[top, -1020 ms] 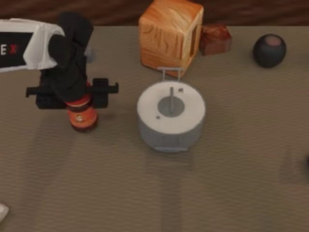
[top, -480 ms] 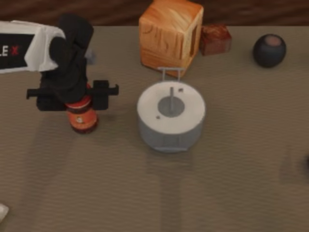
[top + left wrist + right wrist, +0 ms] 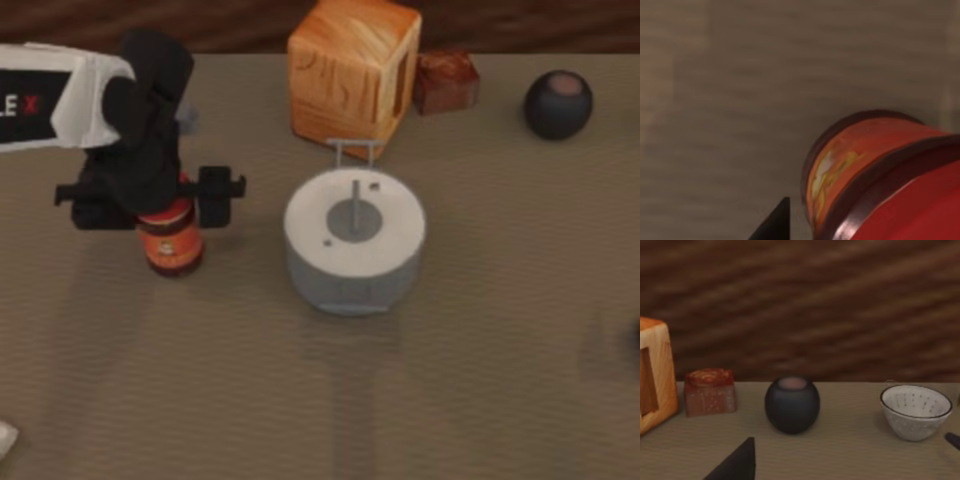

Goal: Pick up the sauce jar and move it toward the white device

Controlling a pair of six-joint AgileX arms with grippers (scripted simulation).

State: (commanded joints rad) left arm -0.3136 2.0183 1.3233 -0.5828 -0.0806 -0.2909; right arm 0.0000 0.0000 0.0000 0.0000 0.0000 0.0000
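The sauce jar (image 3: 172,245), with its orange label and dark base, stands at the table's left, its red lid mostly hidden under my left gripper (image 3: 150,192). That gripper reaches straight down over the jar's top and is open around it. In the left wrist view the sauce jar (image 3: 875,175) fills the near corner, with one dark fingertip (image 3: 777,225) close beside it. The white device (image 3: 355,235), a squat round cylinder with a grey centre disc, sits to the jar's right with bare table between them. My right arm is parked off the right edge; one fingertip (image 3: 740,465) shows.
A wooden box (image 3: 350,70) stands behind the white device, with a small brown block (image 3: 447,80) beside it. A dark round ball (image 3: 558,103) sits at the back right. A white bowl (image 3: 915,412) shows in the right wrist view.
The jar shows more of its side and sits a little closer under the left gripper. The gripper's right finger block has shifted slightly. The right arm has not moved.
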